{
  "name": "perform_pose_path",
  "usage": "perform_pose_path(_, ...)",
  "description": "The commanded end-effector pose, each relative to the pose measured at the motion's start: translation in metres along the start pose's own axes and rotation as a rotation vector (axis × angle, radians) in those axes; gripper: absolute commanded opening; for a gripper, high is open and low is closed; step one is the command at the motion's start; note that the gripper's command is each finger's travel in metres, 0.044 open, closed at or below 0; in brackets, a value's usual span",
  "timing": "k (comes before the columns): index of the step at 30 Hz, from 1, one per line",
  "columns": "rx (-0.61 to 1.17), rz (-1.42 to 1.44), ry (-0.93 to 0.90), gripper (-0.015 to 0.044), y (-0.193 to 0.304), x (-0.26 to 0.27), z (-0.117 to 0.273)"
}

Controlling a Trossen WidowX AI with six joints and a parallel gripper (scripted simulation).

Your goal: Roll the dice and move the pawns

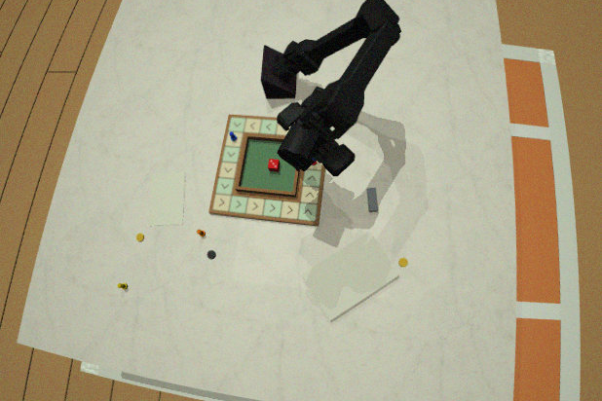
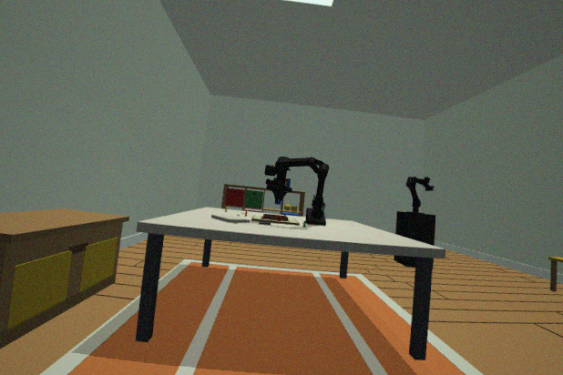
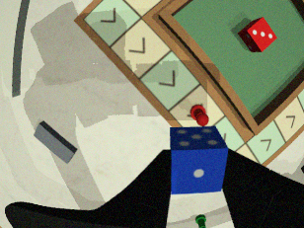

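My gripper (image 2: 278, 201) (image 3: 194, 156) is shut on the blue die (image 3: 198, 169), raised above the board's right side. The die's upper face shows five pips, its near face one. The red die (image 1: 274, 164) (image 3: 261, 35) lies in the green-floored tray (image 1: 265, 192) (image 3: 213, 73), three pips up. The red pawn (image 3: 199, 115) stands on a right-side square of the board (image 1: 268, 219) (image 3: 124, 67), mostly hidden by the arm in the top view. The blue pawn (image 1: 233, 136) is on the left column, one square below the top-left corner.
A grey block (image 1: 372, 200) (image 3: 55, 142) lies right of the board. A green pawn (image 3: 200, 220) shows below the held die. An orange pawn (image 1: 201, 233), a dark disc (image 1: 211, 254), a yellow pawn (image 1: 123, 286), yellow discs (image 1: 140, 237) (image 1: 402, 262) and a pale slab (image 1: 351, 275) lie nearer the front.
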State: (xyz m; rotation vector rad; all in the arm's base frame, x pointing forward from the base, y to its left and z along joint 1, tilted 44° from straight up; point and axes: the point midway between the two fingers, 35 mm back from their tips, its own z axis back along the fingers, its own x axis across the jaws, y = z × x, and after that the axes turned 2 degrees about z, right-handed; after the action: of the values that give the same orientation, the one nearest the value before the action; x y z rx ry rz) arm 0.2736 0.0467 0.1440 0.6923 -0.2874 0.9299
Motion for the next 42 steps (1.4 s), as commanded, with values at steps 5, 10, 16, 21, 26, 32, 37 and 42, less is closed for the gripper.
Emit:
perform_pose_path(5, 0.006, -0.291, 0.015, 0.0000, -0.034, -0.045, -0.011)
perform_pose_path(10, 0.012, -0.460, 0.017, 0.0000, -0.050, -0.073, -0.017)
perform_pose_path(16, 0.025, -0.662, 0.017, 0.0000, -0.063, -0.107, -0.025)
perform_pose_path(21, 0.040, -0.829, 0.016, 0.0000, -0.070, -0.136, -0.033)
perform_pose_path(26, 0.045, -0.876, 0.016, 0.0000, -0.071, -0.144, -0.036)
perform_pose_path(32, 0.013, -0.874, 0.059, 0.0000, -0.070, -0.145, -0.038)
perform_pose_path(37, -0.109, -0.863, 0.187, 0.0000, -0.067, -0.147, -0.043)
perform_pose_path(42, -0.250, -0.852, 0.290, 0.0000, -0.065, -0.149, -0.046)
